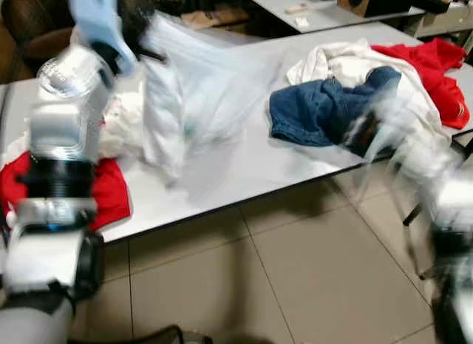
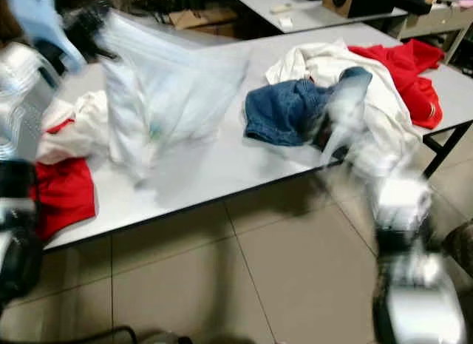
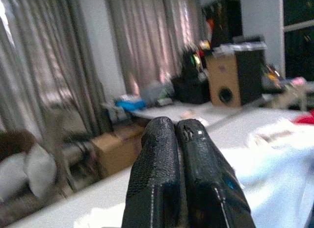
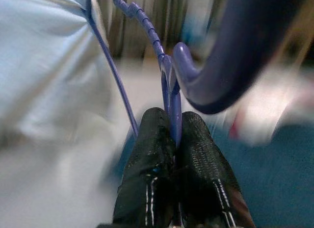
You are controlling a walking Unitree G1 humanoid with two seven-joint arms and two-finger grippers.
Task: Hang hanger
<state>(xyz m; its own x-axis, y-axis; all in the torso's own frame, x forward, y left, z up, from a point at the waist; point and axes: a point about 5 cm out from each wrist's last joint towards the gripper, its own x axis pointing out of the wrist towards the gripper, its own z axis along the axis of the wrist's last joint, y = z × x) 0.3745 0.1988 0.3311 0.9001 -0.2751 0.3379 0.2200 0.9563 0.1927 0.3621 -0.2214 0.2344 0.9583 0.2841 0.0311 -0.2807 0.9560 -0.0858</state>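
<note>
The right gripper (image 4: 171, 135) pinches the thin, stiff blue plastic hanger (image 4: 169, 78) just below its hook, a light, slippery hold, while the left gripper (image 3: 176, 127) is pressed closed at the far left.

Silver left arm (image 1: 63, 129) with black joint bands; textured black pincer fingers (image 3: 157, 174).

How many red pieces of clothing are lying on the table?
2. One red garment lies at the table's near-left edge, partly behind the left arm. The other red garment lies at the far right, beside the white clothes. More may be hidden under the piles.
</note>
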